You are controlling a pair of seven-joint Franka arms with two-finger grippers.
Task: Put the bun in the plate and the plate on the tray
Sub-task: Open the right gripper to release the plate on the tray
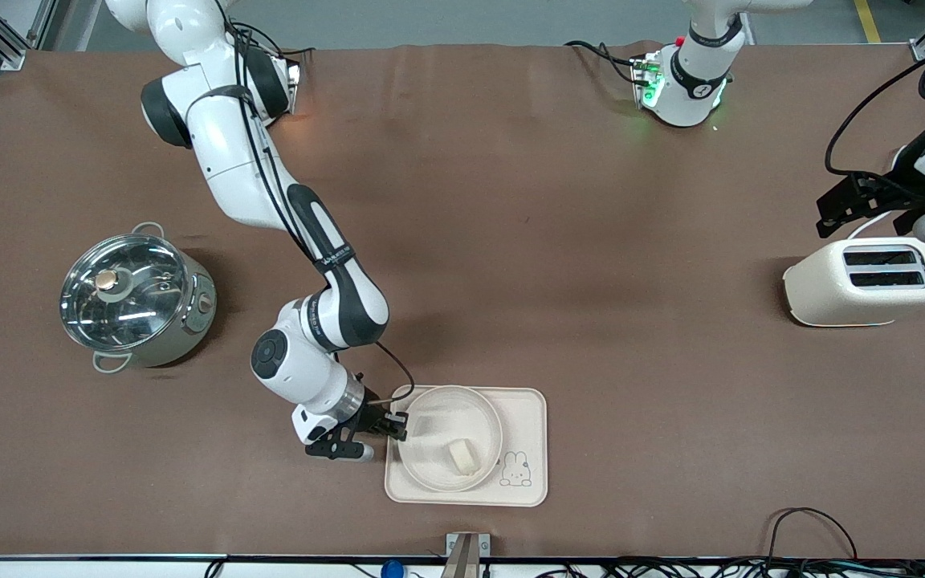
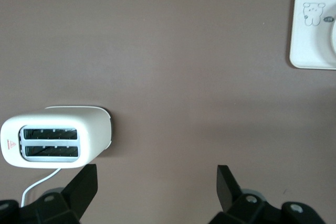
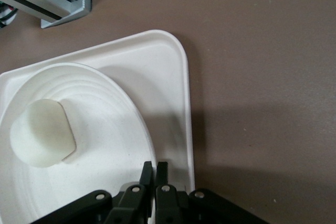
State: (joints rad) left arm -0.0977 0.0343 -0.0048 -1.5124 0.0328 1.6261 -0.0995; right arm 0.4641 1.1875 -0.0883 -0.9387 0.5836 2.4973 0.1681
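The bun [image 1: 463,456] lies inside the round plate [image 1: 430,466]. The plate rests on the rabbit tray [image 1: 528,417], close to the table's front edge. My right gripper [image 1: 397,425] is at the plate's rim on the side toward the right arm's end, with its jaws shut on that rim. The right wrist view shows the bun [image 3: 42,132], the plate [image 3: 110,129], the tray [image 3: 170,82] and the closed right gripper [image 3: 155,167]. My left gripper [image 1: 836,210] waits open and empty above the toaster at the left arm's end, and it shows in its own view [image 2: 157,179].
A cream toaster [image 1: 868,281] stands at the left arm's end and also shows in the left wrist view [image 2: 58,136]. A steel pot with a glass lid [image 1: 133,301] stands at the right arm's end. A metal bracket [image 1: 466,554] sits at the table's front edge, close to the tray.
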